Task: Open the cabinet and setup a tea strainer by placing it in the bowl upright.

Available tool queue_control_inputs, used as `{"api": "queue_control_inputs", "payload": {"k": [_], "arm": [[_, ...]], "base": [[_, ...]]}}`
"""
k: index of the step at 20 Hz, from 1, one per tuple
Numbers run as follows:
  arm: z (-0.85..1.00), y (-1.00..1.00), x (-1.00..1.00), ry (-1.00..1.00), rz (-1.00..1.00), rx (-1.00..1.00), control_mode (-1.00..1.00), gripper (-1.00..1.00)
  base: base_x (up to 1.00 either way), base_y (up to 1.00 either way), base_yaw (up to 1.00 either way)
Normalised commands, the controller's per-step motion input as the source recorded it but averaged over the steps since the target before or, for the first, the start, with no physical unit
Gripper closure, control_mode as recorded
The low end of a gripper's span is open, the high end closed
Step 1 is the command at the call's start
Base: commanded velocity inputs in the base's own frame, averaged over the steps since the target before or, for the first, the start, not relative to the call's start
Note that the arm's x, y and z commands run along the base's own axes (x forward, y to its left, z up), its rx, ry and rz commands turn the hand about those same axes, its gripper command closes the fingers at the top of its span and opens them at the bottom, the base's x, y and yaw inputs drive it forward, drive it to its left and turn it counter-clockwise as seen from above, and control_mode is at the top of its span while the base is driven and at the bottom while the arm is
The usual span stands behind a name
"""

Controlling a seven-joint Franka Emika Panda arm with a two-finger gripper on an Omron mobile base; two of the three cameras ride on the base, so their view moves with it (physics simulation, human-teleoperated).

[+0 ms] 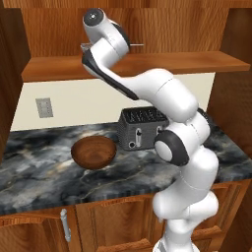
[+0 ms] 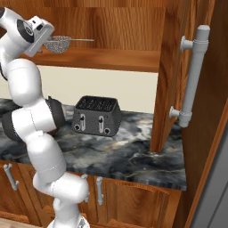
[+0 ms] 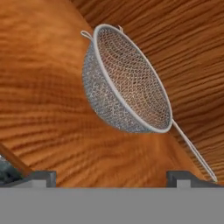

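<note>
A: Hand view first, nearest things first: the two fingertips [image 3: 43, 177] stand wide apart at the bottom edge with nothing between them, so the gripper [image 3: 111, 179] is open and empty

B: And the strainer [image 3: 127, 83] lies just beyond them?

A: Yes, on the shelf [image 3: 48, 109], apart from the fingers. Its mesh basket sits ahead of the gap, and the thin wire handle runs off toward the right fingertip

B: So the step looks like the reach for the pick. How should the arm do it well?

A: It should keep the jaws wide, move straight in until the rim sits between the fingers, and close only then. The mesh is round and light, so a glancing touch would likely push it along the shelf. Gripping across the rim, or the handle where it joins the basket, seems safer than pinching the far end of the wire

B: What do the base views add?

A: Right base view shows the hand [image 2: 38, 33] up at shelf height, just beside the strainer [image 2: 58, 43], inside the cabinet [image 2: 171, 75], whose door already stands open

B: And the target?

A: Left base view has the bowl [image 1: 93, 152] down on the counter [image 1: 39, 167], beside the toaster [image 1: 140, 129], well below the shelf. Holding the strainer level from the start should make setting it upright easier
</note>
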Motion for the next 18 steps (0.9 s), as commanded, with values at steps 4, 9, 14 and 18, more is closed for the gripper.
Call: {"api": "queue_control_inputs", "payload": {"k": [4, 9, 14, 18], "arm": [[0.0, 0.0, 0.31, 0.15, 0.07, -0.18, -1.0, -1.0], [0.0, 0.16, 0.23, 0.07, 0.07, -0.21, -1.0, -1.0], [0.0, 0.21, 0.13, 0.0, 0.09, -0.11, -1.0, -1.0], [-0.01, 0.07, 0.21, 0.0, 0.08, -0.06, -1.0, -1.0]], "base": [[0.0, 0.0, 0.0], [0.0, 0.0, 0.0], [0.0, 0.0, 0.0], [0.0, 0.0, 0.0]]}}
